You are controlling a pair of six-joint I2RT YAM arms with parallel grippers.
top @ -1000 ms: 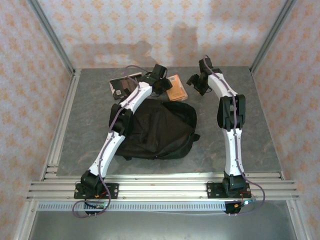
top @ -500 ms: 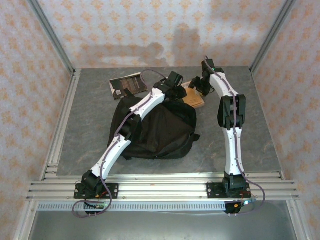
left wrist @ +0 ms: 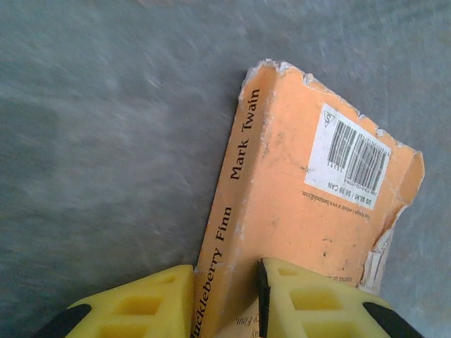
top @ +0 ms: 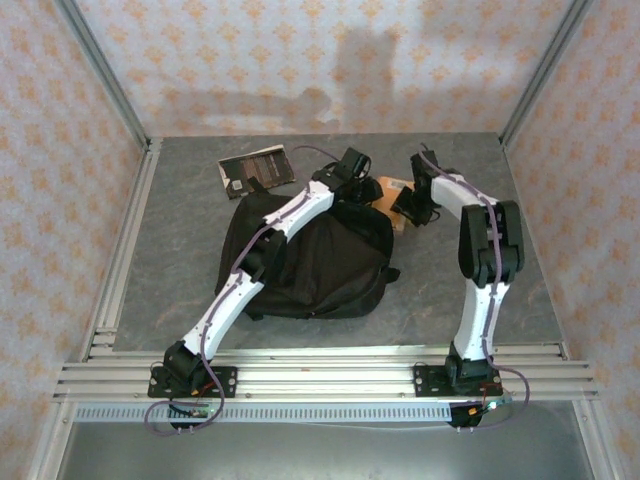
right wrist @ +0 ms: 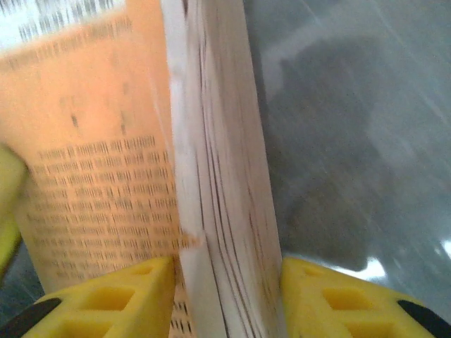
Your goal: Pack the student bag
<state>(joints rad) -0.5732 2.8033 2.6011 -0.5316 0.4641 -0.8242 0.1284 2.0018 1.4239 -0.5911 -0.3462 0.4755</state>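
Observation:
The student bag [top: 310, 260], a large black backpack, lies flat in the middle of the table. Just beyond its far right corner is an orange paperback [top: 393, 188]. My left gripper [top: 362, 186] is shut on its spine end; in the left wrist view the book [left wrist: 303, 197] with its barcode runs away from the yellow fingers [left wrist: 141, 303], and the gripper [left wrist: 225, 299] pinches the spine. My right gripper [top: 410, 205] is part open around the opposite side. The right wrist view has the page block [right wrist: 218, 176] standing on edge, with that gripper's part-open fingers on either side of it.
A dark book [top: 256, 168] lies flat at the back left of the grey table [top: 180, 230], beyond the bag. Patterned walls and aluminium rails [top: 120, 250] close in the table on three sides. The bag's straps [top: 385, 278] trail off to its right.
The left arm swung right from the back, shifting the orange book along the table just beyond the bag's far right corner. The right gripper came down and toward the front of the table, then began to close around the book's page side.

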